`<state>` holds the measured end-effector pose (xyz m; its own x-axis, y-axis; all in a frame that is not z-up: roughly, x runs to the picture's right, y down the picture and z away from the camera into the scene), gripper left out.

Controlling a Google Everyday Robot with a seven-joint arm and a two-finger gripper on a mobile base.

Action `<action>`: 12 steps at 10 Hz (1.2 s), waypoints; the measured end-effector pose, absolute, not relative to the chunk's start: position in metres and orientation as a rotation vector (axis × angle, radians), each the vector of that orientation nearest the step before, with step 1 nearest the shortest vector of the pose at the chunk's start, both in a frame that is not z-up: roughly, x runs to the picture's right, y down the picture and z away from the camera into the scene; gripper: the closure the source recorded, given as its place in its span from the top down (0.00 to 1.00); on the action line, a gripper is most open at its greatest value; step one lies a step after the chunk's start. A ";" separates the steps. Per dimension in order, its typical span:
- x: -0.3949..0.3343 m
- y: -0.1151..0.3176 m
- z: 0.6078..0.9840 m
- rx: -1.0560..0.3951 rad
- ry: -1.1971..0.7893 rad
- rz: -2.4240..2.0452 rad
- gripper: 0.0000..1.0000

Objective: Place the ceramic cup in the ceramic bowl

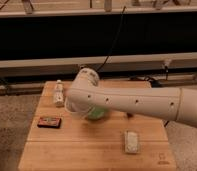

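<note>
The arm spans the tabletop [92, 150] from 3 o'clock, hiding most of the ceramic bowl [98, 114] at centre. The gripper is out of sight, state undeterminable. The ceramic cup is not visible; placement cannot be confirmed as complete.

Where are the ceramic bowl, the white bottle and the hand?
ceramic bowl [98, 114]: camera view, green sliver of rim below the arm.
white bottle [58, 93]: camera view, mid-body, on the table's left rear.
hand: camera view, hidden behind the arm's elbow, above the bowl area; no point possible.
</note>
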<state>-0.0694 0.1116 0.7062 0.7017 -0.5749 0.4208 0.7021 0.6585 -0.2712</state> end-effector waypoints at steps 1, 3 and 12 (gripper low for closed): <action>-0.066 0.104 0.716 -0.441 -0.303 -0.729 0.00; -0.054 0.088 0.743 -0.449 -0.274 -0.701 0.00; 0.015 0.084 0.791 -0.481 -0.198 -0.533 0.00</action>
